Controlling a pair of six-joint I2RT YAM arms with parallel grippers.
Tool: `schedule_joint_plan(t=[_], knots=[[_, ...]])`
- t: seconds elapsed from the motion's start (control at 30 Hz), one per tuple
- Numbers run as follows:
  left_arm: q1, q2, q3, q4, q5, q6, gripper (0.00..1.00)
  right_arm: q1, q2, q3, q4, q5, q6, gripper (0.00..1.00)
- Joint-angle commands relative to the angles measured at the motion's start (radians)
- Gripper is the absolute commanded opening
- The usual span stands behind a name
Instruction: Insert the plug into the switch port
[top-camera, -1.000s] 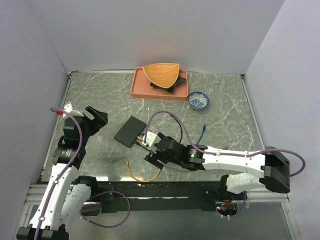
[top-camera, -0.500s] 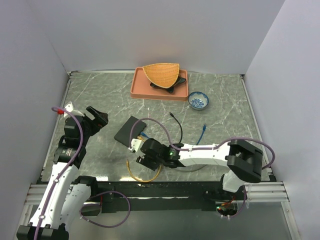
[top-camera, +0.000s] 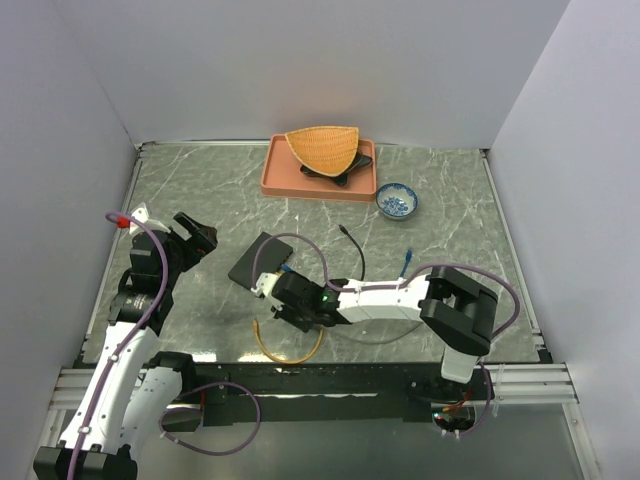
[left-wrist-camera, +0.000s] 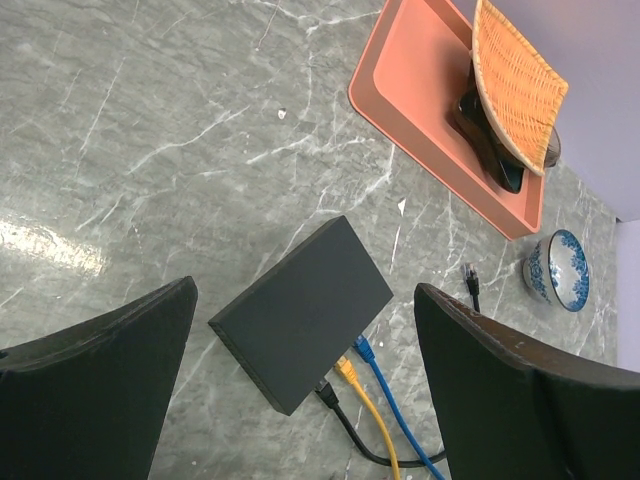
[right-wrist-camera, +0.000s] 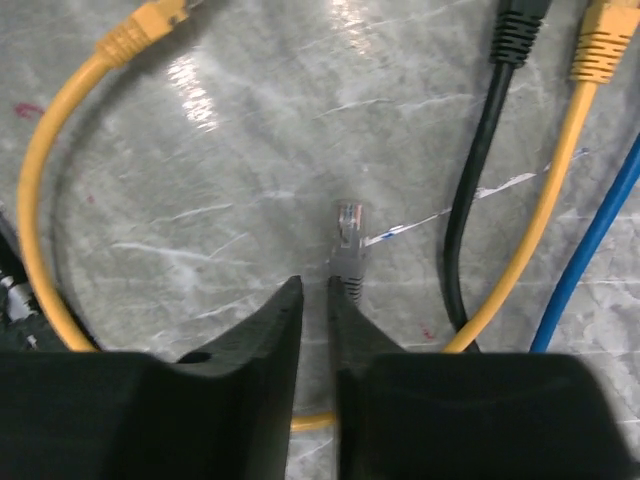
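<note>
Top view: the switch (top-camera: 260, 262) is lying flat on the marble table (top-camera: 450, 190), a little toward 9 o'clock from the table's middle. The left gripper (top-camera: 200, 238) is hovering at its 9 o'clock, apart from it, fingers spread. The right gripper (top-camera: 277, 305) is sitting at the switch's 5 o'clock, just beside the cabled edge. A yellow cable (top-camera: 290, 355) is looping at that gripper's 6 o'clock. An orange tray (top-camera: 275, 175) carrying a wicker basket (top-camera: 322, 148) is sitting at the table's 12 o'clock, with a blue-and-white bowl (top-camera: 398, 202) at the tray's 4 o'clock.

Left wrist view: the fingers (left-wrist-camera: 100, 370) are standing wide apart, holding nothing, and the switch is showing between them. A blue cable (left-wrist-camera: 365, 350), the yellow cable and a black cable (left-wrist-camera: 325, 395) are sitting plugged into its 5 o'clock edge (the sockets themselves are too small to read).

Right wrist view: the fingers (right-wrist-camera: 260, 340) are pressing almost together with a thin slit left, holding nothing; behind the right one is the boot of a gray plug (right-wrist-camera: 346, 255). Its clear tip is pointing to 12 o'clock over bare marble, not in any port. The black, yellow and blue cables are running at 2 o'clock.
</note>
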Motion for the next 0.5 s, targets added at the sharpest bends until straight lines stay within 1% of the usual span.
schedule_joint_plan(t=[0.0,0.33,0.4,0.43,0.47], knots=[[0.005,-0.006,0.009,0.031,0.012,0.017,0.96,-0.021,0.038,0.052,-0.053,0.015,0.023,0.15],[0.004,-0.003,0.002,0.043,0.01,0.022,0.96,-0.038,0.067,0.077,-0.093,0.037,0.027,0.15],[0.004,-0.002,0.0,0.045,0.008,0.023,0.96,-0.041,0.064,0.072,-0.093,0.035,0.026,0.09],[0.004,0.005,0.008,0.037,0.005,0.025,0.96,-0.041,0.062,0.072,-0.093,0.037,0.026,0.02],[0.005,0.008,0.012,0.034,0.005,0.026,0.96,-0.042,0.059,0.069,-0.095,0.034,0.027,0.0]])
